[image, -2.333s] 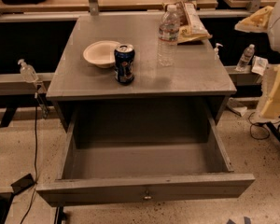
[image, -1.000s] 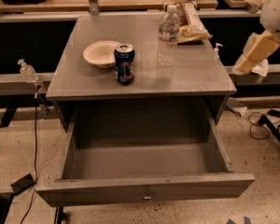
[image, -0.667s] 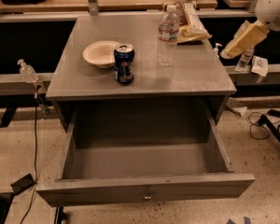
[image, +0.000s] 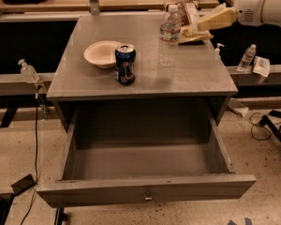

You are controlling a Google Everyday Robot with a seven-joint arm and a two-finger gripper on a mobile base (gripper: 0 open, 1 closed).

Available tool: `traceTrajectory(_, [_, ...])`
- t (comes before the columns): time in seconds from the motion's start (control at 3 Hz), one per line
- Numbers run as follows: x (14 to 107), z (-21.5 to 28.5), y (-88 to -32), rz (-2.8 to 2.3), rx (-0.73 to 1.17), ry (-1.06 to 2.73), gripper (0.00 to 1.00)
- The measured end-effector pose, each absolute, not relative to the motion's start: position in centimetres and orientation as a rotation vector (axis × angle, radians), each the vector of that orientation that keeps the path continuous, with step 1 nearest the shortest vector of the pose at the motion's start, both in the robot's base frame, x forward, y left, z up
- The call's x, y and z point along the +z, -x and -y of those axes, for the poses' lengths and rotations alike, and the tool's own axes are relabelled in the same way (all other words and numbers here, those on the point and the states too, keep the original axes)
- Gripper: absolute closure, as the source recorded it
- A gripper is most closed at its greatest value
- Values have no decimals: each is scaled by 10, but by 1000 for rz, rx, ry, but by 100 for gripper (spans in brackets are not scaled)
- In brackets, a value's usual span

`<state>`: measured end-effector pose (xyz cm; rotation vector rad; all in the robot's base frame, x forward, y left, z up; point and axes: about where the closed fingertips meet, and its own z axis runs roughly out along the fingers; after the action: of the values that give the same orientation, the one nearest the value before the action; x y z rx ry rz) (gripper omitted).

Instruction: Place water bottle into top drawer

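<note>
The water bottle [image: 169,36], clear ribbed plastic with a white cap, stands upright at the back right of the grey cabinet top [image: 187,76]. My gripper [image: 210,21] reaches in from the top right on a white arm, hanging over the back right of the cabinet top. It is just right of the bottle's upper part and apart from it. The top drawer [image: 145,191] is pulled fully out below the cabinet top. It is empty, and a small knob shows on its front.
A blue soda can [image: 125,63] and a pale bowl [image: 99,54] stand left of the bottle. A snack bag [image: 191,18] lies behind the bottle, under the gripper. A pump bottle [image: 28,71] is at the left rail and a small bottle [image: 247,57] at the right rail. Cables lie on the floor.
My arm has swung from the right of the cabinet leftward, bringing the gripper over the cabinet top close to the water bottle. The bottle, can, bowl and drawer have not moved.
</note>
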<state>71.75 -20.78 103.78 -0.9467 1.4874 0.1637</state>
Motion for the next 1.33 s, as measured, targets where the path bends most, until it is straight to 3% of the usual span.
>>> traceTrajectory(0.67, [1003,179,-748,-1639,415,789,0])
traceTrajectory(1.33, [965,171,-768,-1688,504,692,0])
